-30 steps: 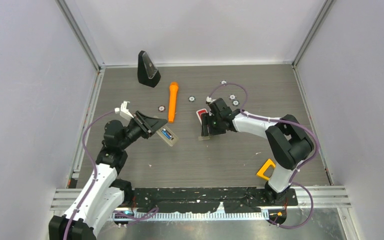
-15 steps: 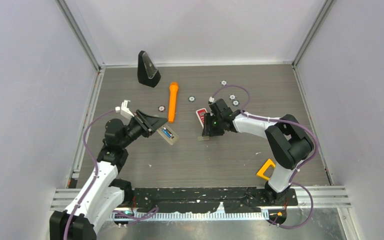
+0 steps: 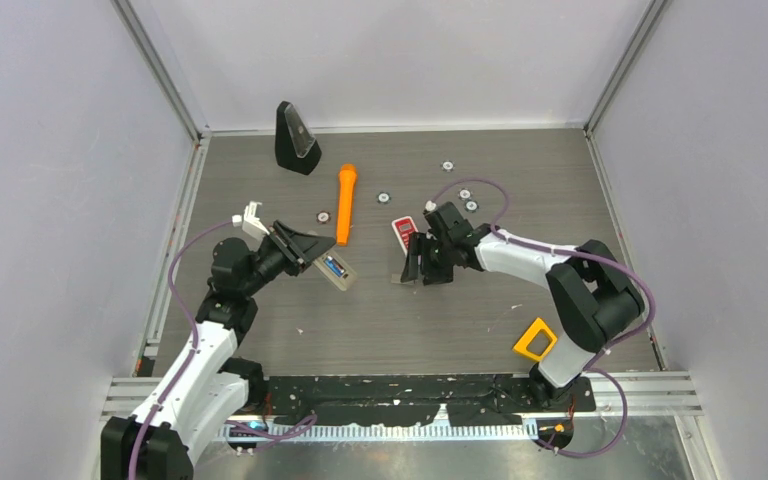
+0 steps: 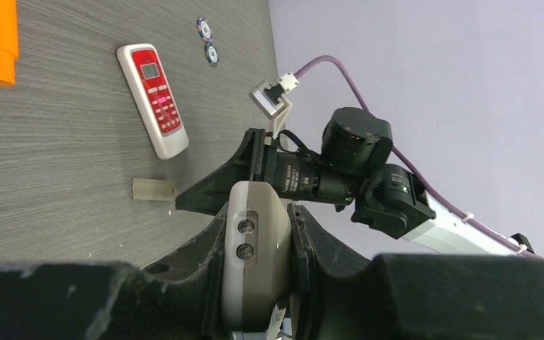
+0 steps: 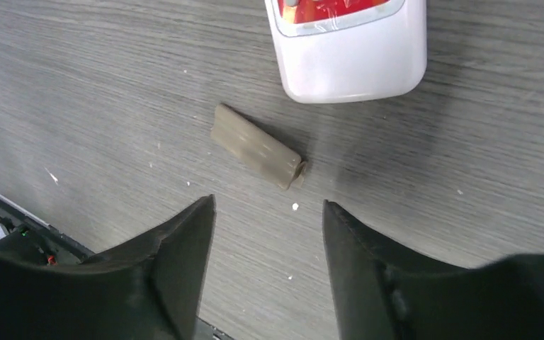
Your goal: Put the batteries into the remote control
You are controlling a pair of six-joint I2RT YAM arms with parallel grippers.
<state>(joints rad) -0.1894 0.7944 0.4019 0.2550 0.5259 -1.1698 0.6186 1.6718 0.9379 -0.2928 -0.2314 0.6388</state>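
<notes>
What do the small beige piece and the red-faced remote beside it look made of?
Small beige piece: probably moulded plastic, matte; dull surface, a thin lip at one end. Red-faced remote: seemingly glossy white plastic shell, smooth rounded edge; shiny reflections on the red face.

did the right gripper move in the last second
Yes. The right gripper has pulled back toward the near table edge, away from the red remote, which now shows more fully in the top view.

Pale lilac walls [image 3: 390,60] enclose a dark grey wood-grain table [image 3: 460,320].
</notes>
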